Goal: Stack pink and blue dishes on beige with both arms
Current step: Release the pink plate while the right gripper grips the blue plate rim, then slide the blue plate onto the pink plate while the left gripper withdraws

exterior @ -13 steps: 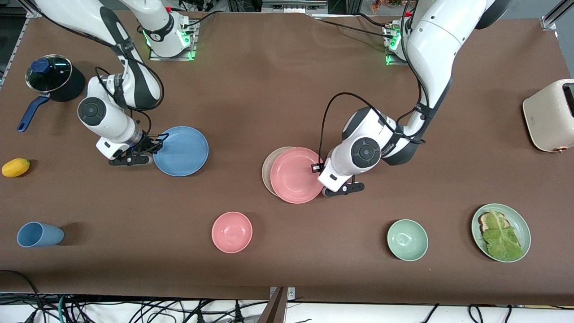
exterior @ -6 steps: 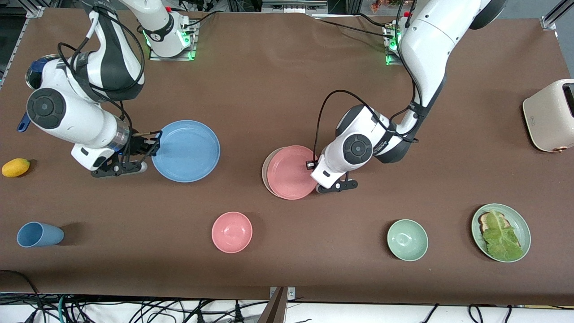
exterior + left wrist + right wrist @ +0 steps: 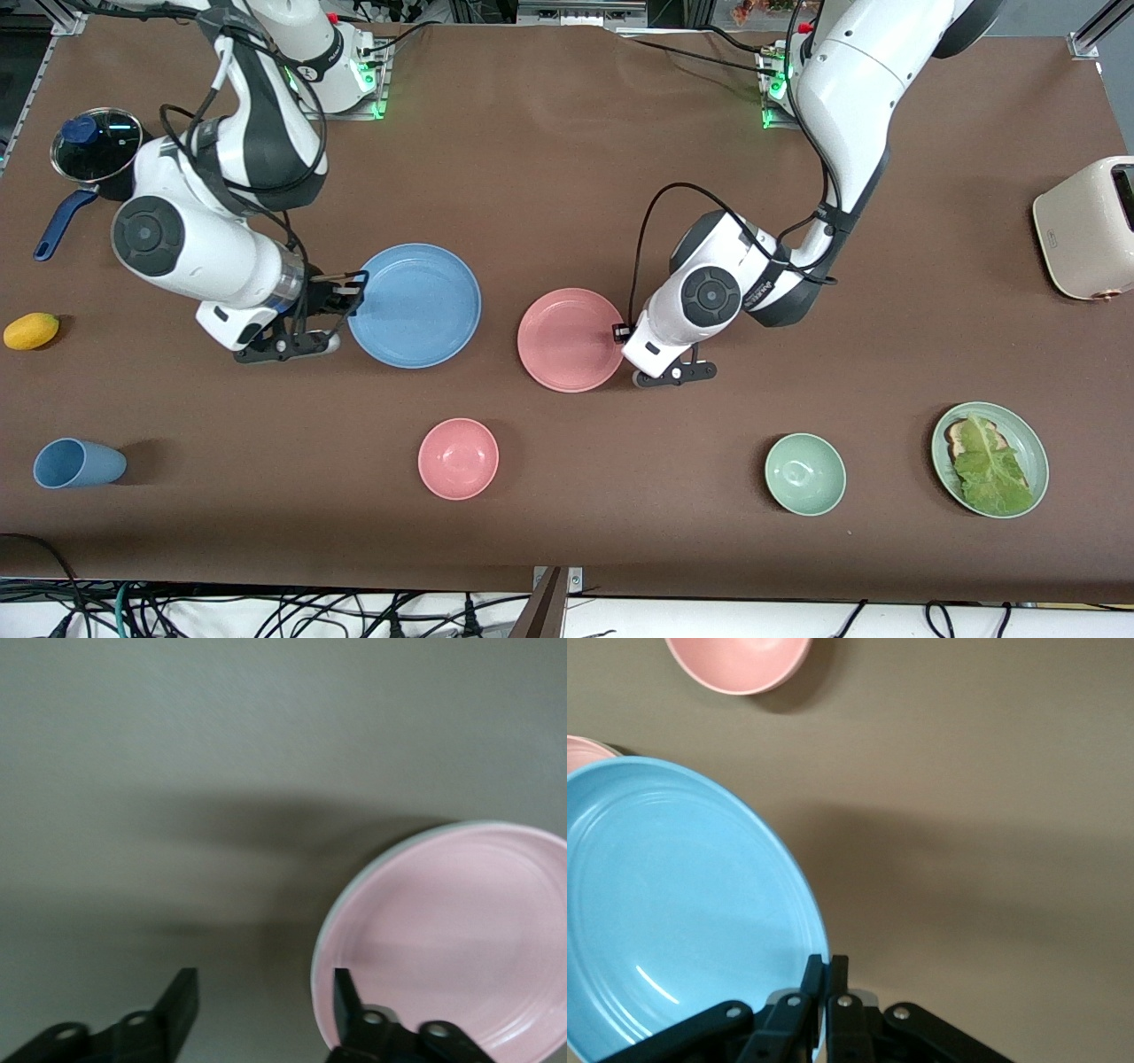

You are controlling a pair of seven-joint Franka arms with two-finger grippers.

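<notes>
A brown cloth-covered surface (image 3: 567,159) is seen; on it are laid a yellow mango (image 3: 31,330), a blue plastic cup (image 3: 78,463), a small pink bowl (image 3: 458,458), a green bowl (image 3: 804,474), a green plate of lettuce (image 3: 990,459) and a cream toaster (image 3: 1085,229).

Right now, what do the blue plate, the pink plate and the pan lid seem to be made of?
Blue plate: probably moulded plastic, smooth with a soft sheen; one flat colour, faint rings, a thin highlight in the right wrist view. Pink plate: likely the same, matte to satin, uniform colour. Pan lid: looks like glass, dark and reflective, with a metal-looking rim and a blue knob.
</notes>
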